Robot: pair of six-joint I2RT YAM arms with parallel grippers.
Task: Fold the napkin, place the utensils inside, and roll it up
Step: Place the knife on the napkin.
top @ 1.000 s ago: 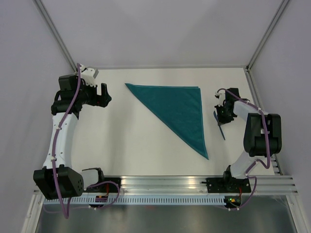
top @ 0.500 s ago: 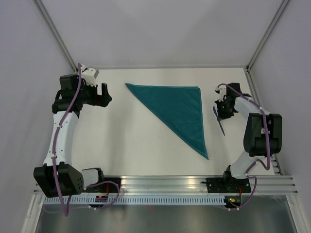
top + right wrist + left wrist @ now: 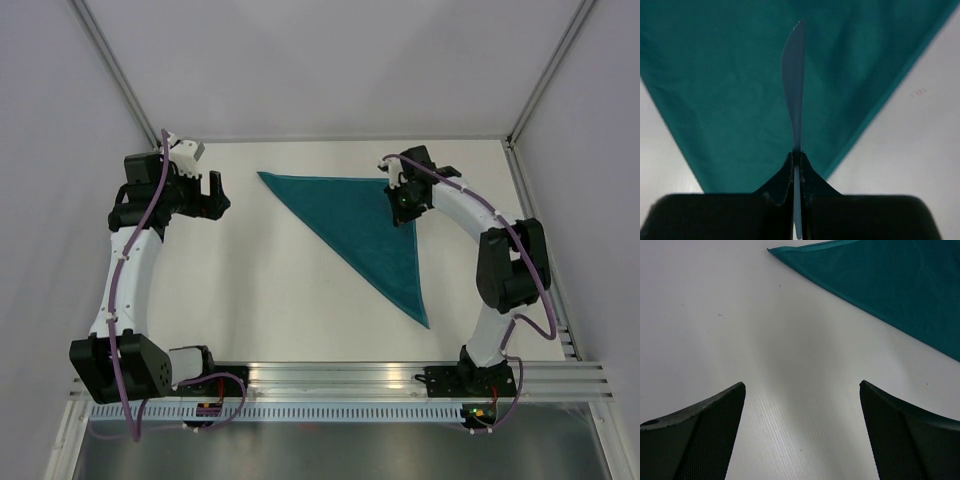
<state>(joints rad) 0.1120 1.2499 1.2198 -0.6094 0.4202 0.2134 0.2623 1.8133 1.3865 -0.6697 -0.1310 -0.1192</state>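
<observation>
One blue serrated knife (image 3: 794,85) is pinched in the right pincer (image 3: 796,157), above the far right corner of the folded teal napkin (image 3: 365,225). The left pincer (image 3: 801,385) stands spread over the bench (image 3: 250,270).

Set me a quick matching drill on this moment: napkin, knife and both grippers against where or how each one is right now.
Things:
1. napkin
2. knife
3. left gripper
4. right gripper

States:
A. open, over the table, left of the napkin
B. shut, above the napkin's far right corner
C. folded into a triangle, lying flat
D. pinched by its handle, blade pointing out over the napkin

Pairs: 1-C, 2-D, 3-A, 4-B
</observation>
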